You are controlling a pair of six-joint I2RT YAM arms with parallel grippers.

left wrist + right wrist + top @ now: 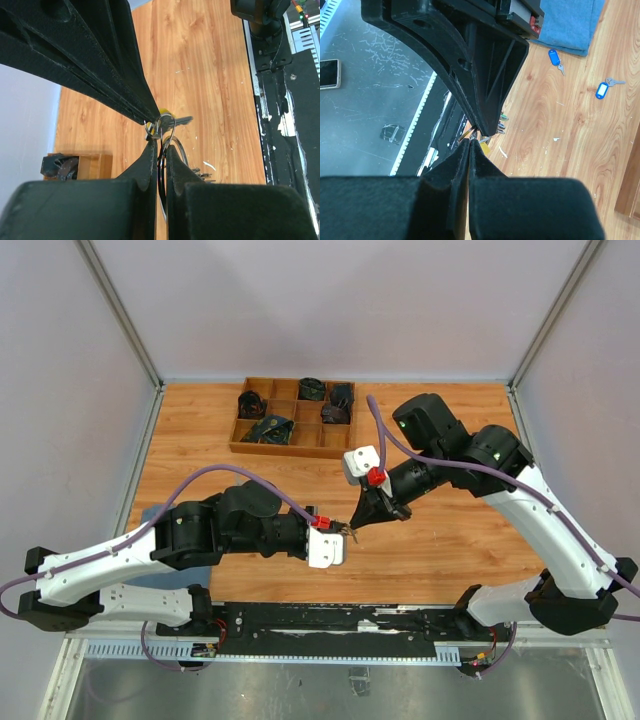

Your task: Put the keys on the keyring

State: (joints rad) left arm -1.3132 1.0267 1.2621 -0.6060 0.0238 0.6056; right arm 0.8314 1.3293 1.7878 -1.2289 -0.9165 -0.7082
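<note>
Top view: left pincer (345, 530) and right pincer (357, 524) meet tip to tip at frame centre, above bench (450, 540).
Left wrist: left pincer clamped on keyring (176, 148), mid-frame. Wire looks thin, stiff, slippery, so best held across rim. Right pincer closed, seemingly pinching yellow key (181, 120).
Right wrist: blue key (602, 90) loose on bench, upper right. Likely light; best taken by plastic head.

Left gripper (160, 145) is pinching the keyring (182, 149) edge-on.
Right gripper (151, 119) is meeting it beside a yellow-headed key (181, 120); wooden tray (95, 165) is sitting at the back, just left of centre.
</note>
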